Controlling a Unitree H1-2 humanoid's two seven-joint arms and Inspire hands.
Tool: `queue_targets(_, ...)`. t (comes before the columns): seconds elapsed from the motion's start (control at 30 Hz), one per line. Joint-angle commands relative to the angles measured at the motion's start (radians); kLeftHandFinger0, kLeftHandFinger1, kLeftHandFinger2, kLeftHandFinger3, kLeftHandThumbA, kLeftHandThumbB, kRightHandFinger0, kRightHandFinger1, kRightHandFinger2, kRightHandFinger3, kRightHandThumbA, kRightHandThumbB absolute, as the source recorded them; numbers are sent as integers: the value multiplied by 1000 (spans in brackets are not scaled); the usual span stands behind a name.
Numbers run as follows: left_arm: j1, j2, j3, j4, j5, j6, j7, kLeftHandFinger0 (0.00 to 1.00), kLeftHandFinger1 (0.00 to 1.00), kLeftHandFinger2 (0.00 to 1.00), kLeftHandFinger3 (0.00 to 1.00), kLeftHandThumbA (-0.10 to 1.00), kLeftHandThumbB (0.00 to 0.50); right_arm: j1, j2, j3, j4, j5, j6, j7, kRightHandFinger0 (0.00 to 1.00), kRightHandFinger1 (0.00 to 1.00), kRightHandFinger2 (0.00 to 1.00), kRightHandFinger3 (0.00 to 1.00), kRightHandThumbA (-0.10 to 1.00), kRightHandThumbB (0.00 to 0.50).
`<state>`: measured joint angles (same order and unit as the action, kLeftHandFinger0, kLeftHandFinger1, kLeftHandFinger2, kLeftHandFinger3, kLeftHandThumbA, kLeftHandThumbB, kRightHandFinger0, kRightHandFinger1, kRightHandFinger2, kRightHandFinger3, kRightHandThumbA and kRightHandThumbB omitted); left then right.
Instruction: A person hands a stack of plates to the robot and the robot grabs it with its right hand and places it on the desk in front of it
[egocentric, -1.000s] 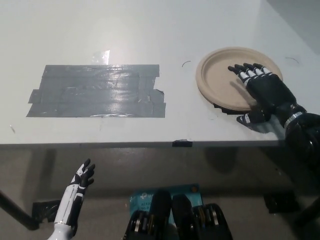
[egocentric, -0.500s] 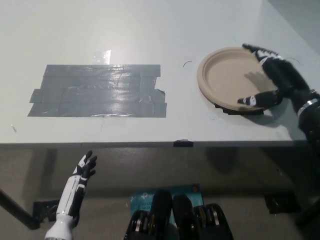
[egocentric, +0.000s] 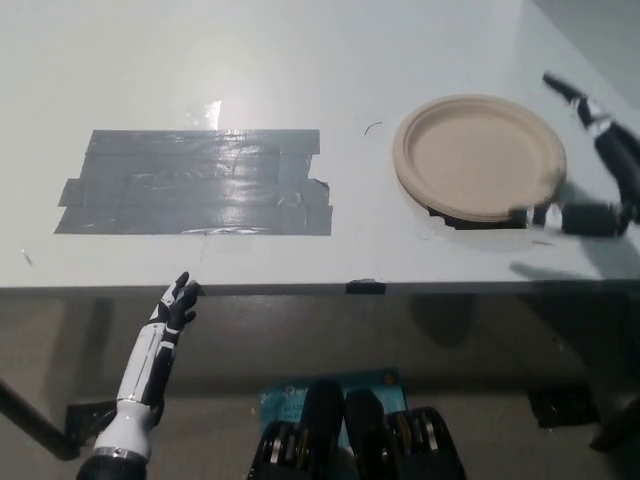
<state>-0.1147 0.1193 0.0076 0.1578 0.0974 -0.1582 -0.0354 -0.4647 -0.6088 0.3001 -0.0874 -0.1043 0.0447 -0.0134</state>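
Observation:
The tan stack of plates (egocentric: 478, 156) lies flat on the white desk (egocentric: 300, 60) at the right, with a dark layer showing under its near rim. My black right hand (egocentric: 600, 170) is at the far right edge of the picture, just off the plates' right rim, open and holding nothing. One of its fingers reaches toward the near right rim, the others stretch up and away. My white left hand (egocentric: 172, 312) hangs at the lower left below the desk's front edge, fingers apart and empty.
A wide patch of grey tape strips (egocentric: 195, 182) covers the desk's left middle. A small black tape mark (egocentric: 361, 287) sits on the front edge. Below the desk lie a blue item (egocentric: 285, 393) and dark floor.
My right hand has slid off the top of the plates to the right and now stands clear of them. The plates stay on the desk. My left hand has risen slightly.

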Motion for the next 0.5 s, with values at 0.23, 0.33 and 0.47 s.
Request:
queue_targets(0.23,40,15,-15,-57,-33,-61,-34,1000,1000,1000,1000,1000,197,589,209,-102,-507,424,-335,-63,1000,1000,1000,1000,1000,466)
queue_targets(0.33,66,14,-17,-59,-35,-63,-34,1000,1000,1000,1000,1000,207,605,281,-93,-370,400,-321,-31,1000,1000,1000,1000,1000,420)
queue_targets(0.47,85,8,-21,-62,-49,-59,-41,1000,1000,1000,1000,1000,210,594,372,-121,-192,397,-262,10,1000,1000,1000,1000,1000,449)
